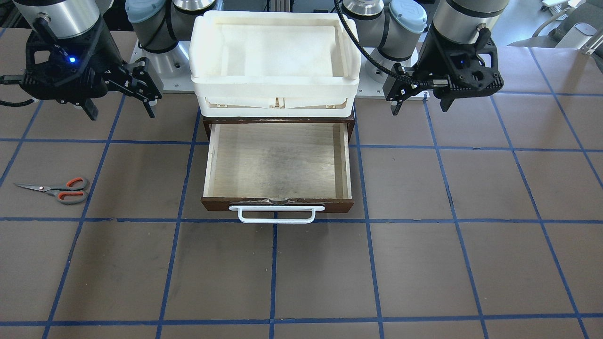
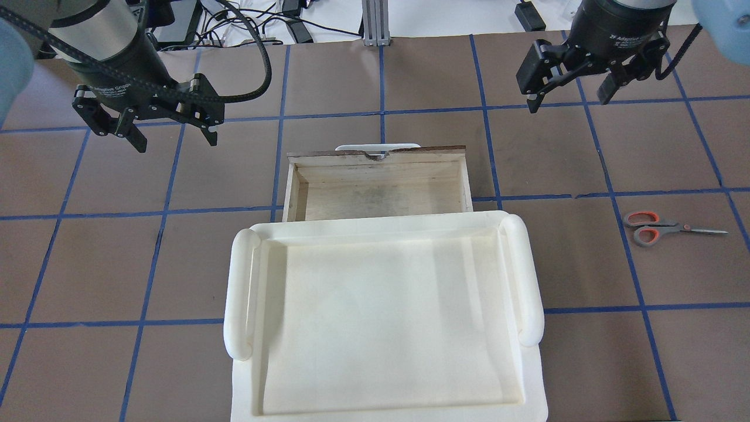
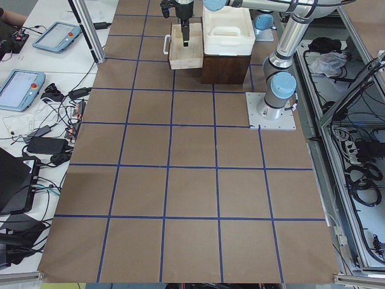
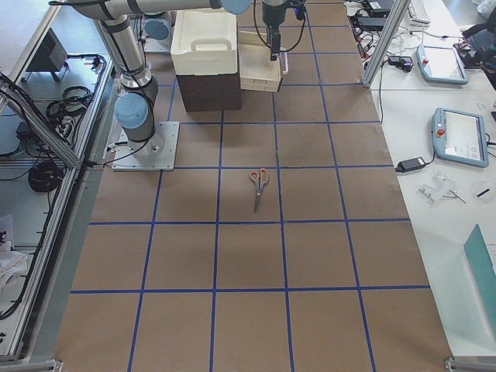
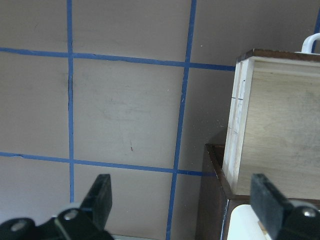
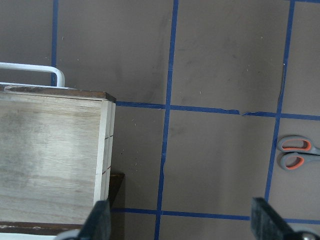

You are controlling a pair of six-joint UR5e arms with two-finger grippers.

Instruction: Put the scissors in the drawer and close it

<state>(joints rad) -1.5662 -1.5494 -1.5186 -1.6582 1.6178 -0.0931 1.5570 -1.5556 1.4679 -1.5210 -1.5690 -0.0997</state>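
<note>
Nearest us in the overhead view sits the white plastic bin [image 2: 387, 316], on top of the dark cabinet. We see the scissors [image 1: 56, 189] lying flat and closed on the brown worktop [image 1: 424, 263] at the robot's right, well apart from the drawer [image 1: 278, 160], blades pointing away from it. The drawer is pulled out, its white bar handle [image 1: 277, 220] facing away from the robot. The right gripper [image 2: 566, 104] and the left gripper [image 2: 176, 143] hover on either side of the drawer, both spread wide and holding nothing.
</note>
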